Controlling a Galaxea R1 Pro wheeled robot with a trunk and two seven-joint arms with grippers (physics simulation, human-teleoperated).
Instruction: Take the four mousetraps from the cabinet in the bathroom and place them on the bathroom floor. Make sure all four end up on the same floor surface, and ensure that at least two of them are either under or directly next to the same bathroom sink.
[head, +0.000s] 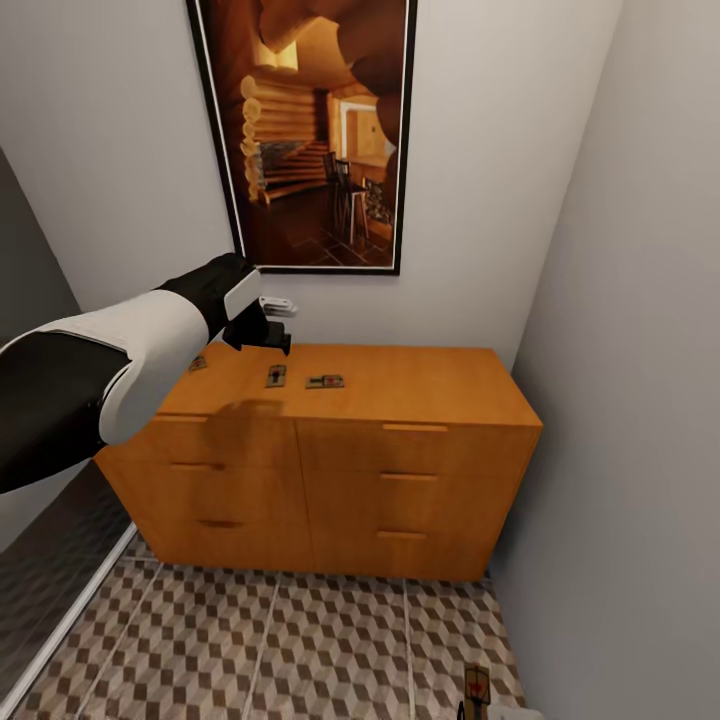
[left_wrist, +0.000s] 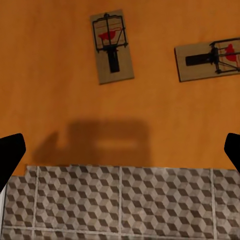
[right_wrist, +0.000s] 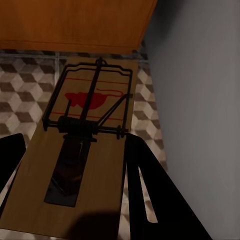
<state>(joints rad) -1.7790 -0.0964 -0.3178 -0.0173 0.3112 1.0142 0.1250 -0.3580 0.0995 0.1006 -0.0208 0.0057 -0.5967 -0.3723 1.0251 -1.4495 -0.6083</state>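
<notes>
Three mousetraps (left_wrist: 112, 46) (left_wrist: 207, 60) lie apart on the orange cabinet top (left_wrist: 60, 90); cube-patterned bathroom floor (left_wrist: 120, 205) fills the frame's lower part.

No readable text, labels or numbers on any surface; mousetraps (left_wrist: 112, 46) bear red marks only.

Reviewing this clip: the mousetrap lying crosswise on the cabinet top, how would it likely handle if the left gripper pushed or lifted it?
The crosswise mousetrap is a flat wooden board, so it probably stays stiff and seems light. Lying flat on the smooth cabinet top, it would likely slide rather than tip or roll. Its low profile may make it awkward for the left gripper to lift, and the wire frame could snag.
</notes>
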